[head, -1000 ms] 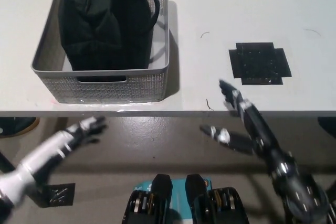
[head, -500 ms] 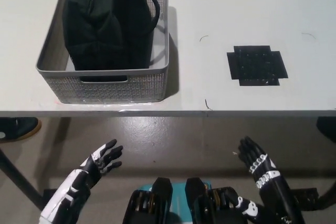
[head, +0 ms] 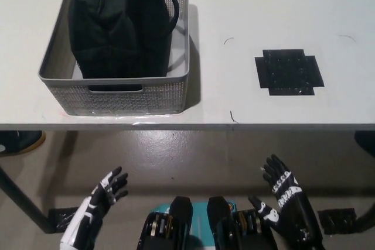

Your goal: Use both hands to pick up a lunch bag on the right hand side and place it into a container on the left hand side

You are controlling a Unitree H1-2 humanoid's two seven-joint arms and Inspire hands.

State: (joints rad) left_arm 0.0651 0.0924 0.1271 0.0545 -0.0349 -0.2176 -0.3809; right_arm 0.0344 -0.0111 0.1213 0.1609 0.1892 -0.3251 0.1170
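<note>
Already the black lunch bag sits inside the grey perforated container, which stands on the white table at its left end, close to the near edge. Bag fills most of the basket; it stands upright w/ its top rising above the rim, and its carry handle loops out toward the basket's right wall. A strip of bare basket floor shows at the bag's left, near the front corner. Front wall of the container has a slot-shaped grip cutout, dark bag fabric visible behind it. On the table's right part, well apart from the container, lies a flat black cross-shaped patch w/ small dots on it; nothing on top of it. A few thin dark marks are scattered on the tabletop btwn basket and patch and near the front edge. Both hands are below the table edge, over the grey-brown floor, touching nothing. White left hand is at lower left, fingers spread apart and pointing up-right, holding nothing. Black right hand is at lower right, fingers likewise apart and pointing up toward the table, empty, w/ white markings across it.
</note>
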